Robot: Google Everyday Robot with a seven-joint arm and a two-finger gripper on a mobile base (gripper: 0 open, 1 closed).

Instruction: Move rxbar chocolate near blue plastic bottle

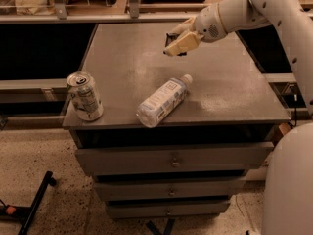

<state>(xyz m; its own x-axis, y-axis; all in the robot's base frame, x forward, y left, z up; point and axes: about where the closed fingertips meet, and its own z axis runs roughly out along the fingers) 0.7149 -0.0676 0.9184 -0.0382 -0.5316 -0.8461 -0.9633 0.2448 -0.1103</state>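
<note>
The single camera is looking down steeply from in front of the grey flat-topped metal counter (122, 58), facing towards its far edge and the shelving behind. It is sitting at a middling distance, taking in the whole top, the drawer fronts below and a strip of speckled floor (49, 151). The clear bluish plastic bottle with a white cap (161, 101) is lying near the middle of the frame. The white robot arm (274, 9) is reaching in from the upper right, with the beige claw (175, 44) hanging over the far half of the counter.
</note>
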